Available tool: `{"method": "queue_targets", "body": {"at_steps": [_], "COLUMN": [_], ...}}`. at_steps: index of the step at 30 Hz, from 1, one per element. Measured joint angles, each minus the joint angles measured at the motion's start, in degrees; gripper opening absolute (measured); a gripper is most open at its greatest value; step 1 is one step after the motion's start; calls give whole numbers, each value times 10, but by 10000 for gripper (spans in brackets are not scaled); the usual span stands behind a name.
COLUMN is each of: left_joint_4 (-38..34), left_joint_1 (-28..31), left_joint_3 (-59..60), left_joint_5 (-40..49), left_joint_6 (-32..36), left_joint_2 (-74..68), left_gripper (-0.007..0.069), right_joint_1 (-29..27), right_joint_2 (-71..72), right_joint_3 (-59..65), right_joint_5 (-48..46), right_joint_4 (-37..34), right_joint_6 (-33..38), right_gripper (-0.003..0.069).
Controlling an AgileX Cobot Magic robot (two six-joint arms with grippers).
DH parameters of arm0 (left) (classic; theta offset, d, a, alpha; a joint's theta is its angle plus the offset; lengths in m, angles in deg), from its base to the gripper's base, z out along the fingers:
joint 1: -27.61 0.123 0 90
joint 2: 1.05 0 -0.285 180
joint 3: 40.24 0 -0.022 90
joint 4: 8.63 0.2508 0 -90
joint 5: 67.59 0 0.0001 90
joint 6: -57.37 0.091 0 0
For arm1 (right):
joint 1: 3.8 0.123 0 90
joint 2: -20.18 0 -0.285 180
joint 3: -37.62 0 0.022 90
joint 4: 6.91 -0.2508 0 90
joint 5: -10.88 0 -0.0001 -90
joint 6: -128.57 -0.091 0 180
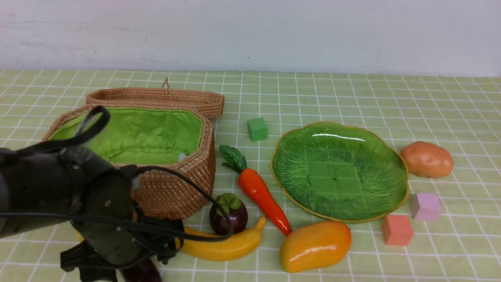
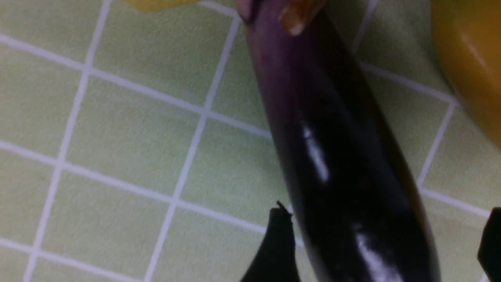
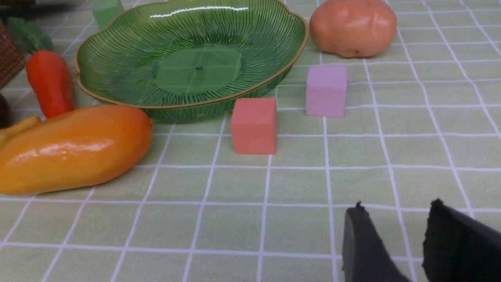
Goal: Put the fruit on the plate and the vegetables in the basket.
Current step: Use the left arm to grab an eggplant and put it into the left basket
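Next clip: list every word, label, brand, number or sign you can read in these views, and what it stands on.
None: no readable text, number, brand or sign in any view.
The basket, plate, carrot, mango, potato and eggplant are unmarked.
The green cube, red cube and lilac cube have blank faces.
The tablecloth carries only a white grid.

A wide, shallow, ribbed green plate with a scalloped gold rim [image 3: 117, 66] sits on a pale green cloth with white grid lines [image 3: 297, 188]. A glossy orange-yellow oval mango [image 3: 74, 149] lies just beside the rim, and an orange-red carrot [image 3: 50, 82] lies near both. A coral-red cube [image 3: 254, 125] and a lilac cube [image 3: 326, 90] stand near the plate and apart from each other, and a tan-orange potato [image 3: 352, 27] lies beyond the lilac one. The right gripper [image 3: 397, 205] has its dark fingers slightly parted, with only cloth showing between them.
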Motion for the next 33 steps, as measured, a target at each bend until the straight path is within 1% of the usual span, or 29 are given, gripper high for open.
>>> {"method": "queue_targets", "body": {"at_steps": [7, 11, 19, 27, 33], "left_joint_4": [1, 1, 3, 3, 3], "left_joint_1": [0, 0, 0, 0, -1], "left_joint_3": [0, 0, -1, -1, -1], "left_joint_5": [-6, 1, 23, 67, 104], "left_joint_6": [-1, -5, -5, -1, 4], "left_joint_2": [-32, -32, -32, -23, 24], "left_gripper": [524, 460, 447, 435, 435], "right_joint_1": [0, 0, 0, 0, 0], "right_joint_2": [0, 0, 0, 0, 0], "right_joint_3": [0, 0, 0, 0, 0], "right_joint_5": [0, 0, 0, 0, 0], "right_joint_4": [0, 0, 0, 0, 0], "right_joint_6": [0, 0, 0, 0, 0], "right_gripper": [240, 240, 240, 240, 240]}}
